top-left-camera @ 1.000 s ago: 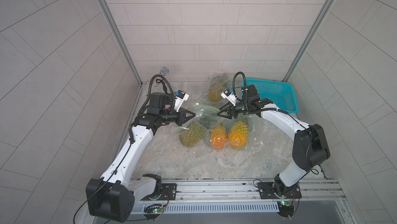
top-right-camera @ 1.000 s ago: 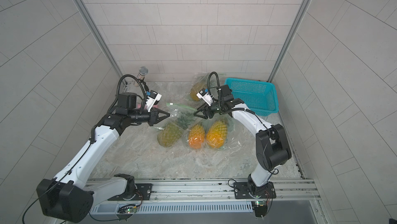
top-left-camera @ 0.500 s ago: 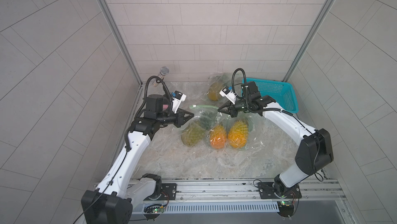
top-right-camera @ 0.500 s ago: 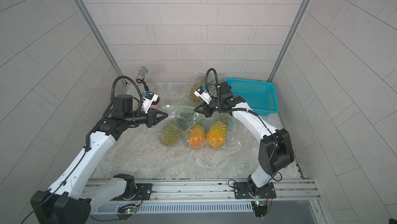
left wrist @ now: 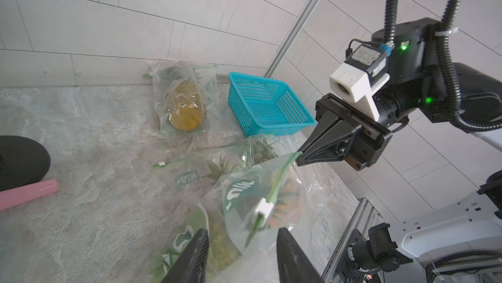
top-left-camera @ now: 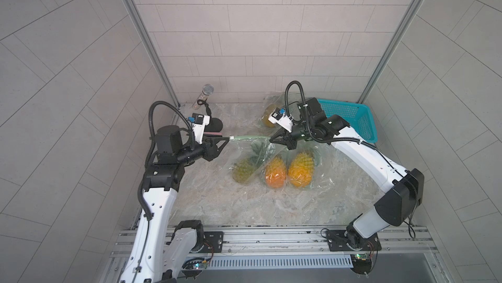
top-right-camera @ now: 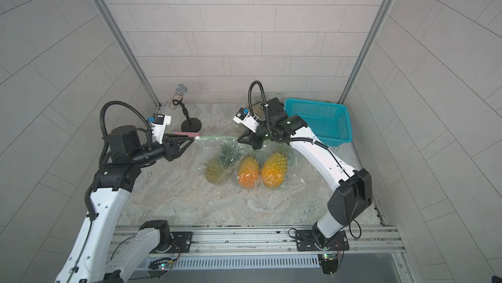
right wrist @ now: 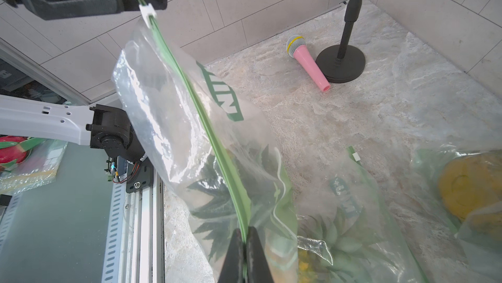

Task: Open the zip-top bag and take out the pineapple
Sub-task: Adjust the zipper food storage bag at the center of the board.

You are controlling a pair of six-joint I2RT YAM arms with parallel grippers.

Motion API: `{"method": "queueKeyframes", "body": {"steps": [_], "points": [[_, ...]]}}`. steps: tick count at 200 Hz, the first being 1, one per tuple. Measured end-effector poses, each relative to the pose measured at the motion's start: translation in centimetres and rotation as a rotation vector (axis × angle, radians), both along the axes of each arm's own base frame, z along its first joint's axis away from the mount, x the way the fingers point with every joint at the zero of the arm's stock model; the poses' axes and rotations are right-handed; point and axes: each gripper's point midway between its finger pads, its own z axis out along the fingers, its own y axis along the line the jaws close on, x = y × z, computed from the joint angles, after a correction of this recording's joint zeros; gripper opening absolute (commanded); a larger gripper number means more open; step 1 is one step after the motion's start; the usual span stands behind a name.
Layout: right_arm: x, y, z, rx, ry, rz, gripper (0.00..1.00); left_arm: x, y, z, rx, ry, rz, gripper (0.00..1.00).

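The clear zip-top bag [top-left-camera: 245, 156] with a greenish pineapple [top-left-camera: 242, 171] inside hangs by its green zip strip [top-left-camera: 250, 137], held by my right gripper alone. My right gripper [top-left-camera: 270, 140] is shut on one end of that strip; in the right wrist view [right wrist: 245, 241] its tips pinch the strip. At the other end is the white slider [left wrist: 264, 209]. It lies just ahead of my left gripper [left wrist: 241, 234], which is open and touches nothing. In both top views the left gripper [top-right-camera: 193, 139] sits right at the slider [top-right-camera: 197, 138].
Two more bagged pineapples, orange [top-left-camera: 275, 173] and yellow [top-left-camera: 301, 170], lie beside the held bag. Another bagged one [top-left-camera: 269, 118] lies at the back. A teal basket [top-left-camera: 350, 121] stands back right. A microphone stand [top-right-camera: 191, 125] and a pink microphone [right wrist: 307, 64] are back left.
My right gripper closed on the bag's zip strip. My left gripper drew leftward without holding the slider, and now stands open right by it.
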Motion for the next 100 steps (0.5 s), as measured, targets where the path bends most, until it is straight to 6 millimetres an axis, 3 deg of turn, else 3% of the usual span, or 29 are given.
{"method": "queueKeyframes", "body": {"steps": [57,100], "points": [[-0.2,0.1,0.0,-0.014,0.003,0.011,0.0,0.9,0.0,0.2,-0.07,0.004,-0.05,0.47],[0.0,0.0,-0.2,-0.024,0.001,0.002,0.0,-0.4,-0.7,0.7,-0.076,-0.037,-0.115,0.49]]}}
